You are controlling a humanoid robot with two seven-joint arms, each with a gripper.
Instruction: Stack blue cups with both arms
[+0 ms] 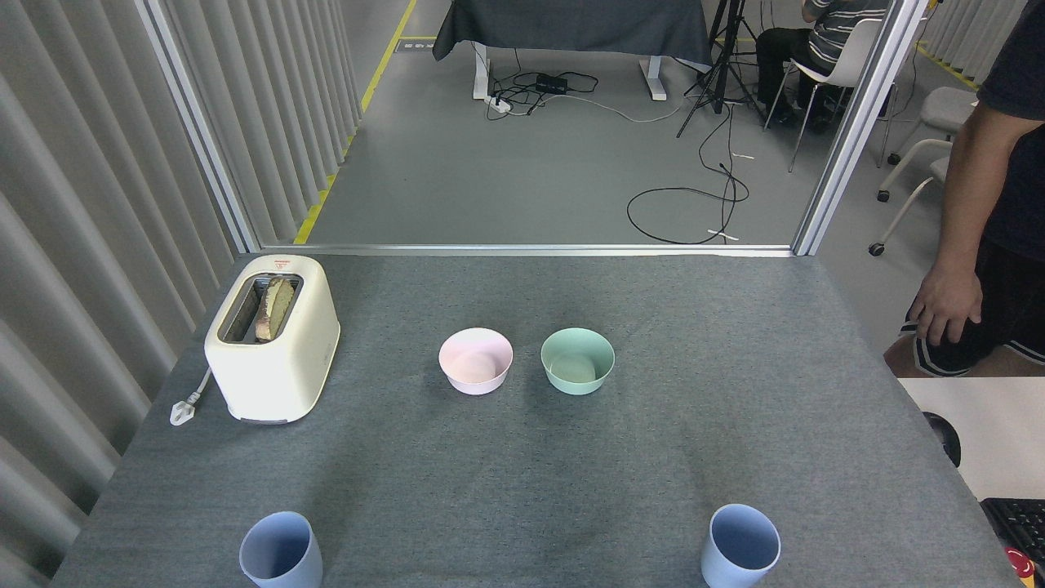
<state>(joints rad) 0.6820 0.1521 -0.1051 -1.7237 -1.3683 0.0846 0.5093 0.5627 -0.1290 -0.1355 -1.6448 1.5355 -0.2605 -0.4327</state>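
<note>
Tools out of view — blue cups [280, 549] [740, 545] upright, well apart, near table [522, 457] edge

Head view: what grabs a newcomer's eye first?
Probably the cream toaster at the table's left, with a bread slice standing in its slot. Next, the pink bowl and mint-green bowl side by side mid-table. Two blue cups stand upright and far apart at the near edge, one left, one right; no end effector is in view.

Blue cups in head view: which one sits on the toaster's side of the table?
The pale blue plastic cup at near left, below the cream toaster; its twin stands near right.
</note>
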